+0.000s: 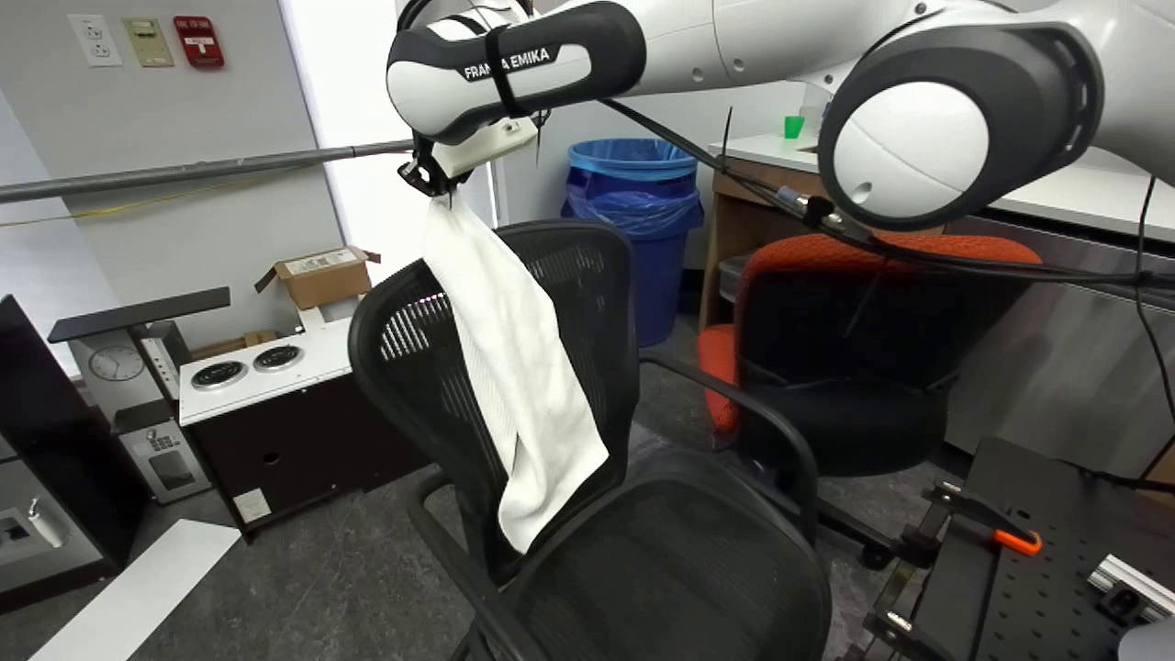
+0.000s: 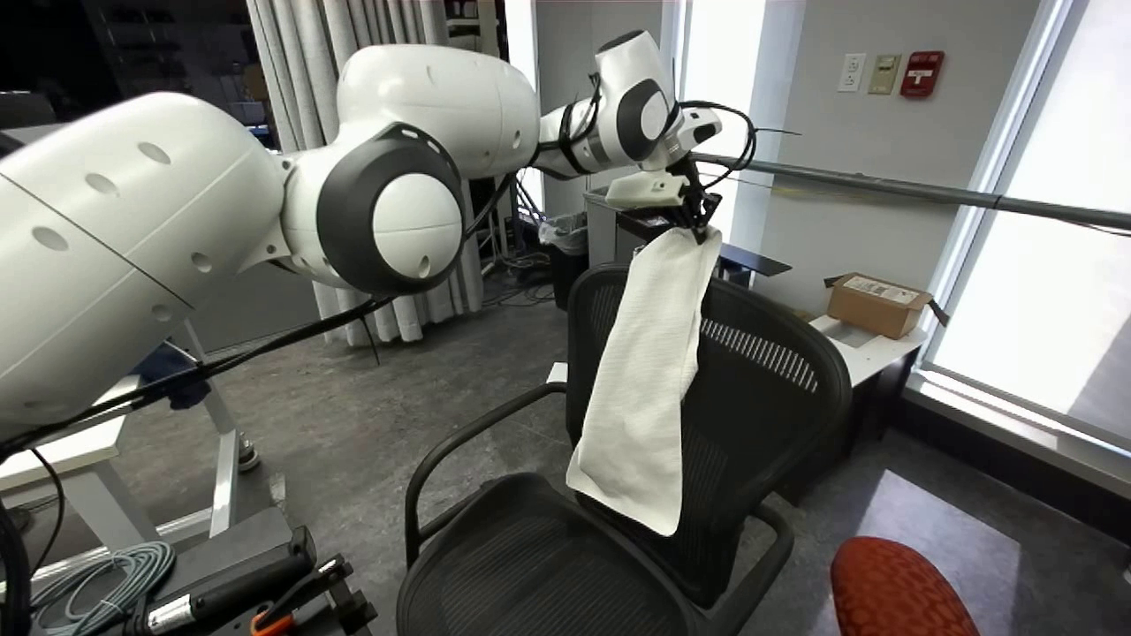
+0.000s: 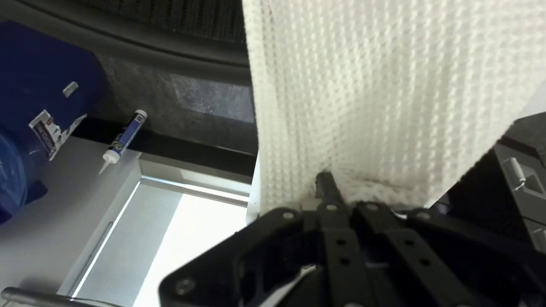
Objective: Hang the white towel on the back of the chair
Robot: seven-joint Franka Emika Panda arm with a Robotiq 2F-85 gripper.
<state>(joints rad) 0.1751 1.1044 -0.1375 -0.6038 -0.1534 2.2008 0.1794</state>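
The white towel (image 1: 523,358) hangs long and narrow from my gripper (image 1: 441,195), and also shows in an exterior view (image 2: 645,380). The gripper (image 2: 701,231) is just above the top rim of the black mesh chair's back (image 2: 760,415). The towel falls on the seat side of the backrest (image 1: 587,285), its lower end close above the seat (image 1: 670,569). I cannot tell how much of it touches the mesh. In the wrist view, the gripper's fingers (image 3: 337,187) are closed together on the edge of the towel (image 3: 362,94); the towel partly hides the fingertips.
An orange and black chair (image 1: 881,252) and a blue bin (image 1: 647,266) stand behind the black chair. A grey pole (image 1: 202,171) runs along the wall. A white-topped play stove (image 1: 317,353) bears a cardboard box (image 1: 326,280). A black perforated table (image 1: 1056,542) stands at the right.
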